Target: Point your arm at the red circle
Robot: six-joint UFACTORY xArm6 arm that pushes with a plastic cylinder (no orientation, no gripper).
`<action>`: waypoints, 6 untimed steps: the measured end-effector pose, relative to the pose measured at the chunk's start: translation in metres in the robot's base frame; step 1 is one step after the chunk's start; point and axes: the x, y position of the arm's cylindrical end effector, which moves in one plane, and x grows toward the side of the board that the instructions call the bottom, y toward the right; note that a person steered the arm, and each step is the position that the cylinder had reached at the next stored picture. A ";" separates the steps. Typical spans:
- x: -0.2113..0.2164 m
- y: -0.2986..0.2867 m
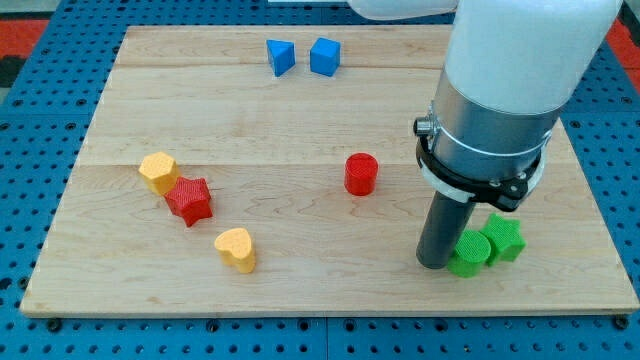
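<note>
Camera view, single frame. Red circle (pixel 360 174) stands upright on its flat end, right of board centre, round face up; being round it shows no heading, and its axis runs vertical off the board. My tip (pixel 434 263) is down on the wood toward the view's lower right of the red circle, apart from it, bare board between the two. No jaws or hand on this arm, only the dark rod under a wide grey and white body (pixel 500 90), so nothing is spread, pressed or pinched. Green circle (pixel 467 254) sits just beside the tip on the view's right, seemingly touching the rod; green star (pixel 505 238) is hard against that circle's right side. Neither green block lies between tip and red circle. At the view's left: yellow block (pixel 158 171), rounded shape not clear, with red star (pixel 189 200) touching its lower right; yellow heart (pixel 236 249) lies nearer the bottom edge, apart from both. At the view's top: blue triangle-like block (pixel 281 56) and blue cube (pixel 324 56), side by side, close but with a small gap. Surface is a pale wooden board (pixel 120 280) of joined planks, resting on blue perforated matting (pixel 30 330); a red strip (pixel 40 25) shows at the top left corner.
</note>
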 end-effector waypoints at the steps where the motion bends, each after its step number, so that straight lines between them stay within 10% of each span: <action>1: -0.001 0.000; 6: -0.074 -0.063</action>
